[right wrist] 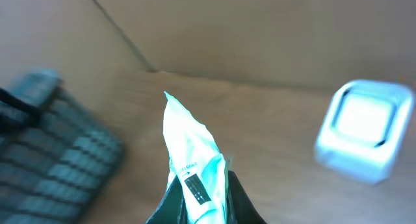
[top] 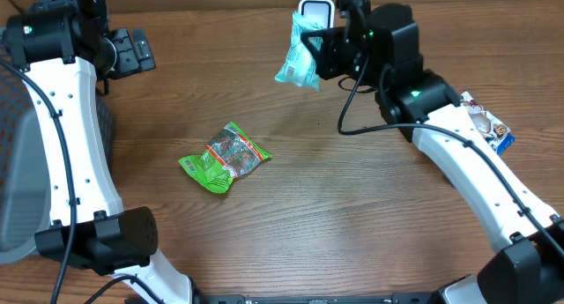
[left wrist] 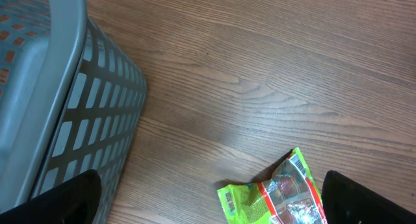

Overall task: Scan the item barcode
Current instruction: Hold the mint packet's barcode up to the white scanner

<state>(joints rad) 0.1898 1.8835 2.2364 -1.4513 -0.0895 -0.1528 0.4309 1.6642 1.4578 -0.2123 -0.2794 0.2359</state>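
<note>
Right end effector (top: 314, 50) clenched on teal pouch (top: 296, 53) — held aloft just beside scanner (top: 315, 8). Pouch looks light, soft, crinkly, likely slick; pinch 1 edge seam, keeping barcode (right wrist: 195, 187) exposed. Left end effector (top: 132, 50) released — empty.

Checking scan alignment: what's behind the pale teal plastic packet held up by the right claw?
The white rounded-square scanner. From overhead the pale teal plastic packet covers its lower left edge; the right claw hides the packet's right side.
</note>
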